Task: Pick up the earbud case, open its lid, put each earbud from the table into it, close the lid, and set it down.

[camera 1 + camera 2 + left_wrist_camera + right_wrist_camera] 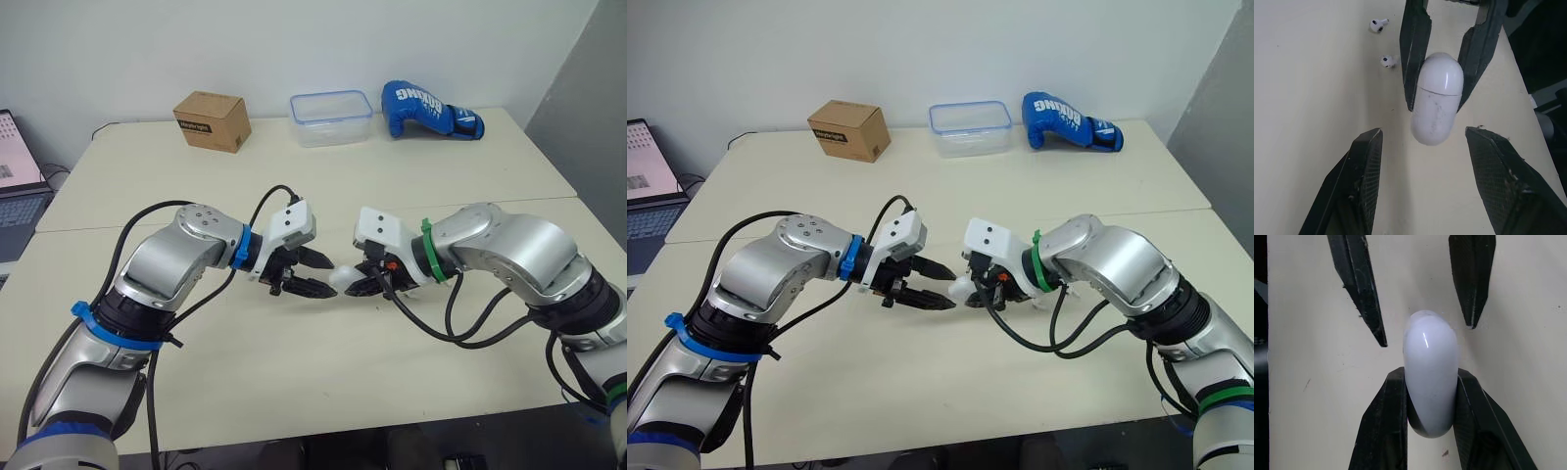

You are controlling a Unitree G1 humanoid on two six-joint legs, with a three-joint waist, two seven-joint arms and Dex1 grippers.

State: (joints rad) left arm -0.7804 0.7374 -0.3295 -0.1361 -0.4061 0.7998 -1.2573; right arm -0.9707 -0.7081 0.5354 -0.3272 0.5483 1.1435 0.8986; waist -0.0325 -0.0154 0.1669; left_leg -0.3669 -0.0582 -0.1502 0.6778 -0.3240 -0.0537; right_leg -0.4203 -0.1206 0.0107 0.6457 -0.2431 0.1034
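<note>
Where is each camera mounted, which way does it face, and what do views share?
Eye views: on the head, facing forward and down over the table; both arms show.
Left wrist view: along the open left end effector, toward the earbud case and two earbuds.
Right wrist view: along the right end effector, shut on the case.
Shared: all show the case.

White earbud case [1436,100]: plastic, smooth, glossy, faint grey scuffs on the body. Loose earbuds [1378,24]: same glossy white. Black fingers [1361,181] of left gripper [328,277]: matt, pads finely cross-hatched. Cream table [392,186]: matt, a few small marks. Brown box [211,120]: cardboard, dull. Clear container [331,117]: plastic. Blue boxing glove [426,110]: shiny, leather-like.
</note>
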